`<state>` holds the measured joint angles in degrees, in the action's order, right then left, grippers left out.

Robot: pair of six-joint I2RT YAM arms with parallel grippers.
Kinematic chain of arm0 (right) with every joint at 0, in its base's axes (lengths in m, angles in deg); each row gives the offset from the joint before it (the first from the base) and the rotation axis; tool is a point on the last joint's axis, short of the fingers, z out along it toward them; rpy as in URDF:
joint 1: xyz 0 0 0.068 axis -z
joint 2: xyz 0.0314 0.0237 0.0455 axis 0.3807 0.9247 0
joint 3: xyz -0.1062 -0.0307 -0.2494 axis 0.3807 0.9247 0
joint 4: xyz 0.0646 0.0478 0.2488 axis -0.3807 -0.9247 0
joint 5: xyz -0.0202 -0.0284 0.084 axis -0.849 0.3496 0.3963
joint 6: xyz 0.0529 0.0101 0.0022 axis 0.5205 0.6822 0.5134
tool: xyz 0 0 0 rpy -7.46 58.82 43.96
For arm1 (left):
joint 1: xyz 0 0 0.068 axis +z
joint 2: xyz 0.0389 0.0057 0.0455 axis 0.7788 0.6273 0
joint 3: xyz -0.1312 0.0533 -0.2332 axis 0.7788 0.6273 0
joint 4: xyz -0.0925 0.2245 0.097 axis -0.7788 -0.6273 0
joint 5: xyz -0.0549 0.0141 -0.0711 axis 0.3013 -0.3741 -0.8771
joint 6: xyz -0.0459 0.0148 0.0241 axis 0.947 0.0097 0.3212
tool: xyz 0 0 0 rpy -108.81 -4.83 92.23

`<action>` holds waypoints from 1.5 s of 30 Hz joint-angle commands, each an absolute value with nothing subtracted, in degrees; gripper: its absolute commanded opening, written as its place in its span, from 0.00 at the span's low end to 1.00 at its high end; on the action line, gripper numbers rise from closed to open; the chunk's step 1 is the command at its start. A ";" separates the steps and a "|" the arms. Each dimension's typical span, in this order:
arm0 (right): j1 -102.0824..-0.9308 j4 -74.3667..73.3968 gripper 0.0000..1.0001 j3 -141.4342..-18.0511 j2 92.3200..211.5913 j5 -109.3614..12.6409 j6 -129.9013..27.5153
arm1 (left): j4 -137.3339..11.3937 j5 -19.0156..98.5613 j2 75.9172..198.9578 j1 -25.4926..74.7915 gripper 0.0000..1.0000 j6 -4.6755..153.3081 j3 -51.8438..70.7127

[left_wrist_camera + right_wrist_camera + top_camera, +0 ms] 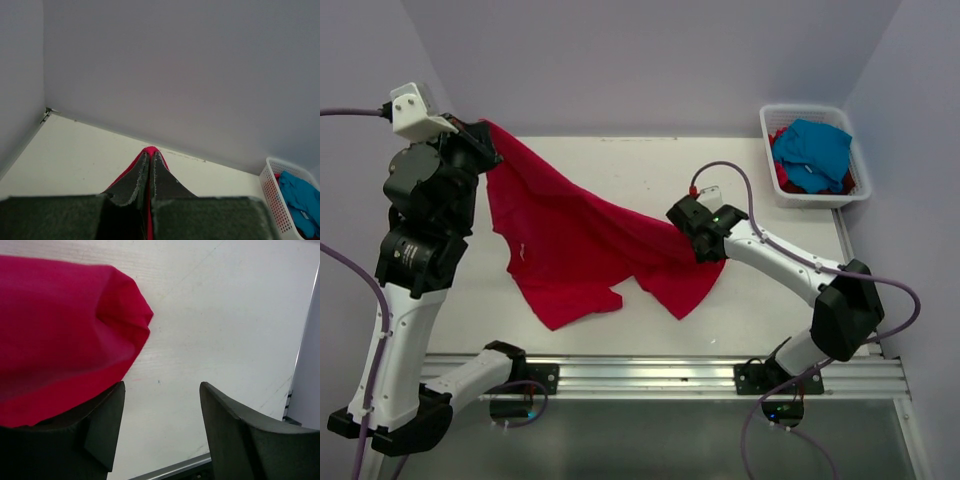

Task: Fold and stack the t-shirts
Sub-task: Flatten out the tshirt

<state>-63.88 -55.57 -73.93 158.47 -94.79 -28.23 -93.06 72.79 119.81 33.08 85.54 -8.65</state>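
My left claw (150,156) clamps the red t-shirt (570,245); my right claw (162,386) stands released. Cloth overlaps one right jaw.

Top view: a white table (620,165) fills the centre of the frame. It is enclosed by a pale lavender back wall (640,60) along the top, with a left wall (360,60) and a right wall (920,150) at the sides. A ribbed metal rail (650,375) borders the table's lower edge, with a grey surface (650,440) below it. Lighting is even, with soft shadows.
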 commanded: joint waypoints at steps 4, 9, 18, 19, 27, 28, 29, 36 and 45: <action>-63.78 -48.77 0.65 -73.11 153.43 -84.07 -30.31 | -92.06 74.23 119.95 33.40 0.00 83.83 -10.95; -63.86 -36.21 0.59 -64.33 145.24 -59.46 -31.56 | -91.97 73.70 120.30 33.40 0.00 84.09 -10.86; -63.78 -26.35 0.52 -58.69 148.55 -51.86 -31.28 | -91.70 72.03 120.57 33.40 0.00 85.50 -10.07; -63.78 -26.08 0.51 -59.21 150.14 -52.65 -31.98 | -91.62 71.94 120.57 33.40 0.00 85.67 -9.89; -63.69 -27.49 0.36 -70.28 164.29 -64.16 -33.22 | -91.62 70.27 118.46 33.40 0.00 87.52 -5.32; -63.78 -27.66 0.36 -71.94 166.13 -64.70 -33.48 | -91.70 70.27 118.20 33.40 0.00 87.70 -4.97; -63.78 -27.75 0.35 -72.66 166.93 -65.22 -33.57 | -91.62 70.18 117.67 33.40 0.00 87.78 -4.45; -63.69 -28.28 0.35 -76.70 172.82 -66.81 -33.93 | -92.32 70.18 116.52 33.40 0.00 87.87 -3.48; -63.78 -27.58 0.27 -70.48 166.44 -64.18 -32.08 | -93.02 71.24 115.38 33.40 0.00 87.26 -3.30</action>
